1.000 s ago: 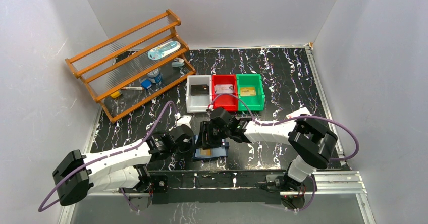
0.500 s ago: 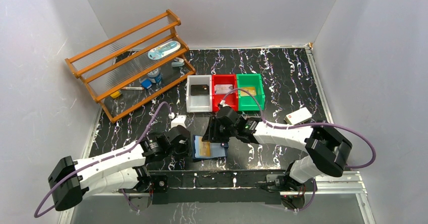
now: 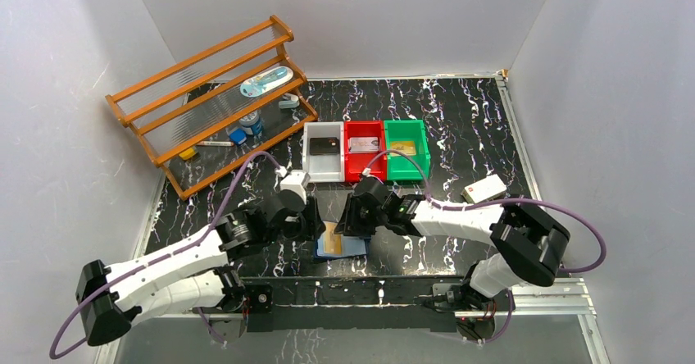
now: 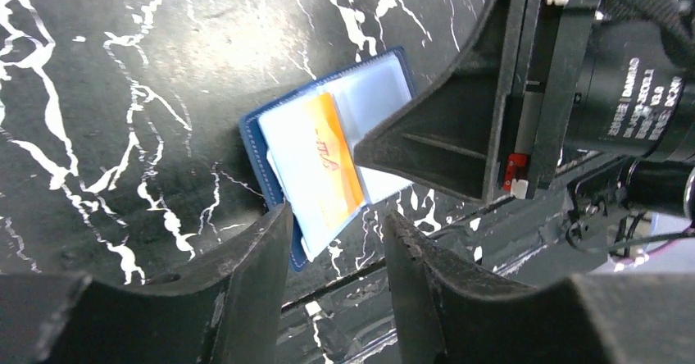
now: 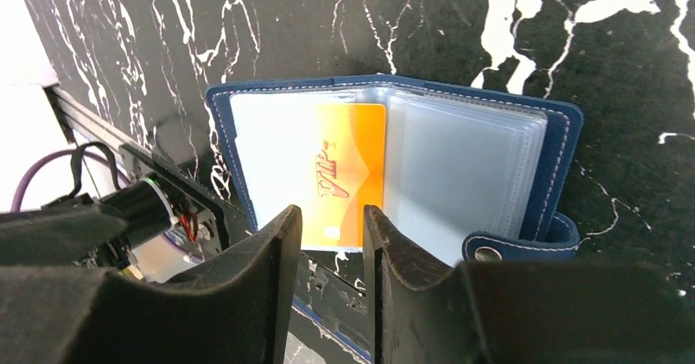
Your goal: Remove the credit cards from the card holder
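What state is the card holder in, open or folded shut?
Open: the card holder lies spread flat, its clear inner pockets facing up, with an orange card showing in them.

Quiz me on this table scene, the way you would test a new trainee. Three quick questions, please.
1. True or false: the card holder lies shut on the table.
2. What colour is the VIP card sitting in its pocket? A black; B orange; C green.
3. Which colour of bin holds the black card?

Key:
1. False. It lies open, with its clear pockets facing up.
2. B.
3. The white bin.
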Controlling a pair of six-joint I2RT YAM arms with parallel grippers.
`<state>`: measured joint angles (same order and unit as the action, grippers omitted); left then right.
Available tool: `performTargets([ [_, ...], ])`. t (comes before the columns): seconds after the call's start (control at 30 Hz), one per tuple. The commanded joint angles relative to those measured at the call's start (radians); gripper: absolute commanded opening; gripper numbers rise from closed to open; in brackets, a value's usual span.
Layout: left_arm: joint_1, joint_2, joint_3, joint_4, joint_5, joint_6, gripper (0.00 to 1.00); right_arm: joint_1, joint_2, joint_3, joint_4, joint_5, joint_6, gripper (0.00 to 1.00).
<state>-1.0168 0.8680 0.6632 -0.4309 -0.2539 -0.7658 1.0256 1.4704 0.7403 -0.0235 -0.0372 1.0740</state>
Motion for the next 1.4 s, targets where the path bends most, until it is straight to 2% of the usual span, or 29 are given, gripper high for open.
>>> performTargets([
  [0.0, -0.003, 0.075, 0.044, 0.059, 0.128, 0.047, 0.41, -0.006, -0.042, 0.007, -0.034, 0.098, 0.064, 0.41],
  [0.1, -0.003, 0.122, 0.047, 0.077, 0.14, 0.051, 0.35, -0.006, -0.151, -0.089, 0.062, 0.15, 0.123, 0.41],
  [0.2, -0.003, 0.144, 0.02, 0.1, 0.128, 0.044, 0.33, -0.007, -0.218, -0.169, 0.148, 0.172, 0.172, 0.41],
  [0.37, -0.003, 0.176, -0.039, 0.165, 0.146, 0.024, 0.3, -0.009, -0.256, -0.177, 0.164, 0.143, 0.169, 0.41],
  [0.6, -0.003, 0.23, -0.115, 0.181, 0.117, -0.03, 0.24, -0.009, -0.161, -0.136, 0.188, 0.042, 0.126, 0.42],
  [0.7, -0.003, 0.214, -0.144, 0.15, 0.072, -0.055, 0.23, -0.009, -0.095, -0.096, 0.196, -0.018, 0.104, 0.43],
  [0.9, -0.003, 0.165, -0.201, 0.171, 0.075, -0.069, 0.21, -0.009, 0.032, -0.026, 0.167, -0.085, 0.061, 0.44],
  [1.37, -0.004, 0.2, -0.24, 0.205, 0.088, -0.073, 0.18, -0.016, 0.099, -0.021, 0.078, -0.045, 0.019, 0.47],
])
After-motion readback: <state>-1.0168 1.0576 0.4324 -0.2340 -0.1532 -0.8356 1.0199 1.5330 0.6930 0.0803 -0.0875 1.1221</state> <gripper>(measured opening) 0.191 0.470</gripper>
